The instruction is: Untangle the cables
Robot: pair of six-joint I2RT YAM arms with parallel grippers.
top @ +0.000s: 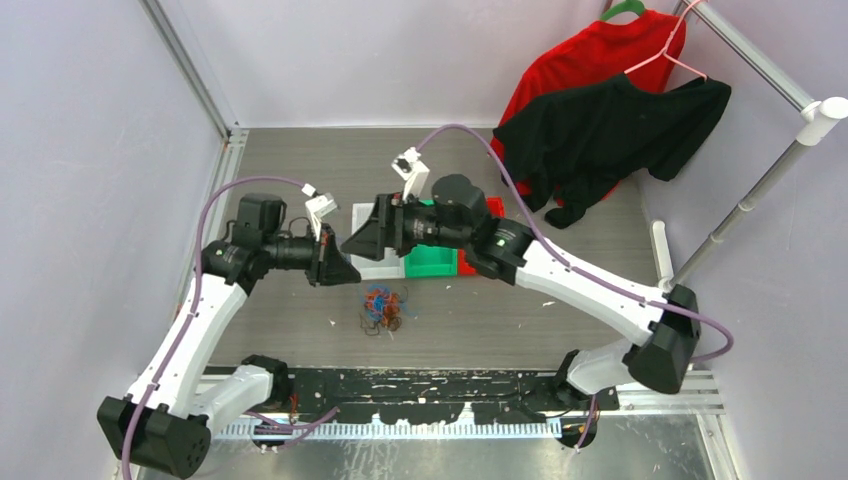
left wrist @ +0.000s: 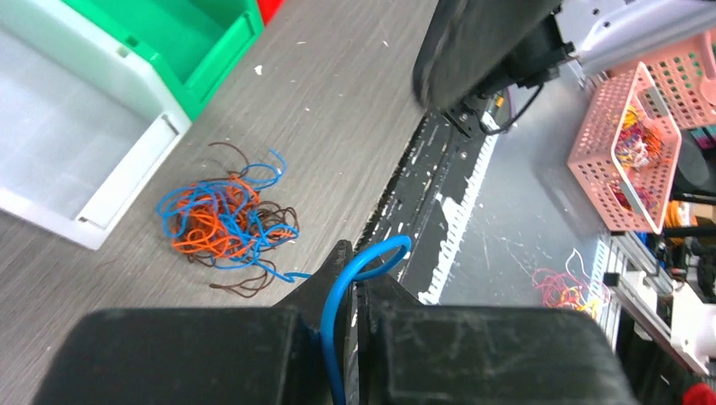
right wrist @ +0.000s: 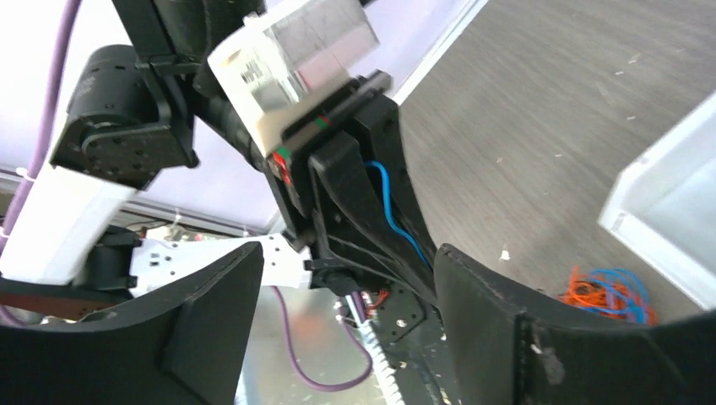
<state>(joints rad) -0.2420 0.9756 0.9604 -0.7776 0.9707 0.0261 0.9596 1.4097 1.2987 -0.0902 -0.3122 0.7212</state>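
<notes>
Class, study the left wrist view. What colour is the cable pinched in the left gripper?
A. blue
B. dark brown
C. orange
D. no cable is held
A: a blue cable runs up through the shut left gripper, while the orange and brown ones lie in the tangle on the table.

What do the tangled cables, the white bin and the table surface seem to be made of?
The cables: probably thin plastic-coated wire, smooth blue, orange and brown, since they keep springy loops. The white bin: likely moulded plastic, slightly glossy, with even walls. The table: grey wood-grain surface, perhaps laminate, matte with fine streaks.
</notes>
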